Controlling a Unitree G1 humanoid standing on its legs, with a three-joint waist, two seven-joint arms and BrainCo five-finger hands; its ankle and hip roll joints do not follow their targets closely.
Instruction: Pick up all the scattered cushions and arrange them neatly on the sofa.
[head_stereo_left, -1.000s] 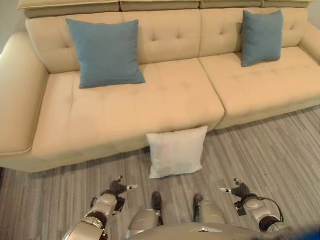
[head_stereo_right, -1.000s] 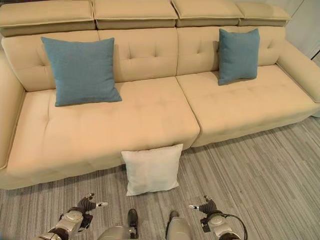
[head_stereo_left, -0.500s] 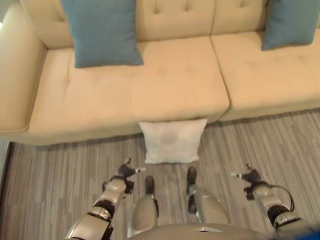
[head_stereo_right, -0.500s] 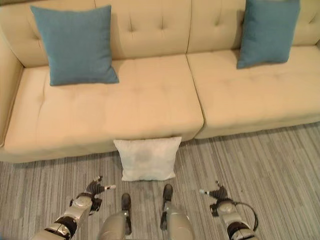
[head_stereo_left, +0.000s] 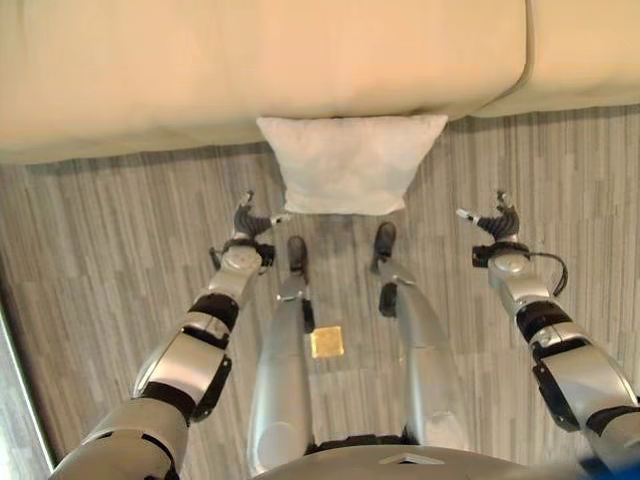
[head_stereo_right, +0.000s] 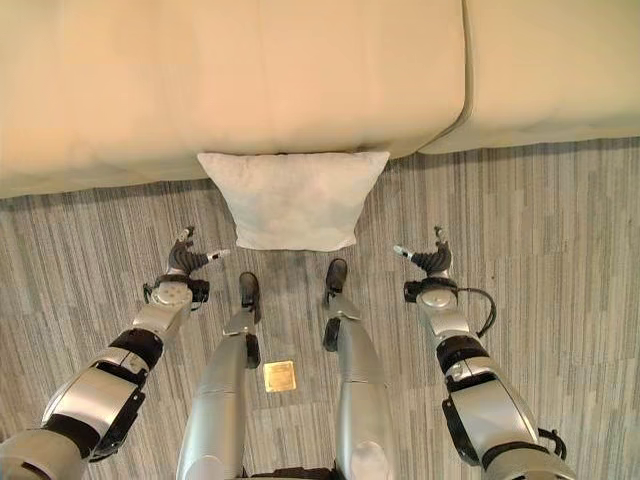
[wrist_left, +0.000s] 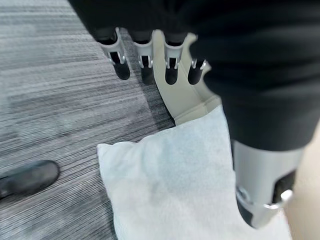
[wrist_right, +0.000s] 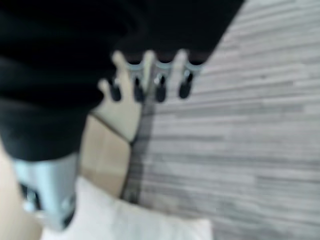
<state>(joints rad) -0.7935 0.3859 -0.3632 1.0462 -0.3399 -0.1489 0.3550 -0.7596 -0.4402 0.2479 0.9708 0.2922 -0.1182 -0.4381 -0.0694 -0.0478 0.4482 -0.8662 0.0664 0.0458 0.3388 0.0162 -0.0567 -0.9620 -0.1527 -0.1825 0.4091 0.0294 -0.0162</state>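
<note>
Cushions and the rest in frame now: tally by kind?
White cushion, on the floor against the sofa front: 1
Beige sofa: 1
Robot hand, open and holding nothing: 2, the left robot hand and the right robot hand, one either side of the cushion, apart from it
Total: 4

Cushion (head_stereo_right: 291, 198): on floor (head_stereo_right: 560, 240), against sofa (head_stereo_right: 250, 80) front.
Left hand (head_stereo_right: 183, 262): left of cushion, apart.
Right hand (head_stereo_right: 430, 260): right of cushion, apart.
</note>
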